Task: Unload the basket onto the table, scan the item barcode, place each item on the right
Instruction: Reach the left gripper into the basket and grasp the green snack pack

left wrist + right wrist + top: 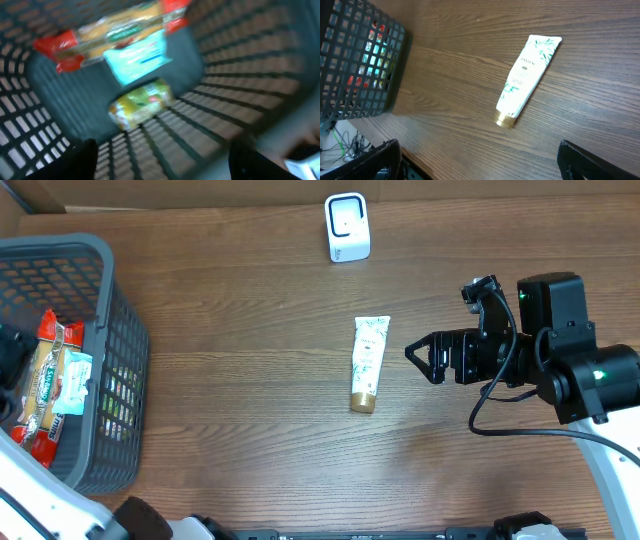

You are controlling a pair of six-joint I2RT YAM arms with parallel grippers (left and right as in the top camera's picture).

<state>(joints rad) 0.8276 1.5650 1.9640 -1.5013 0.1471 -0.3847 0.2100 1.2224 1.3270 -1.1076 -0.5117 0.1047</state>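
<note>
Right jaws spread wide, empty, near mid-body of tube, not touching. Left jaws spread, blurred, inside basket, well apart from tube. Tube flat on worktop, cap end away from scanner. Barcode not visible, probably underneath. Grip across tube's width, leaving printed faces unobstructed for scanner.

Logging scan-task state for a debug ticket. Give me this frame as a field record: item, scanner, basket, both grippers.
item: white tube, lying flat mid table, not held
scanner: white, far table edge, apart from tube
basket: grey, left side, snack packs inside
left gripper: open, empty, over basket
right gripper: open, empty, beside tube, not touching
</note>
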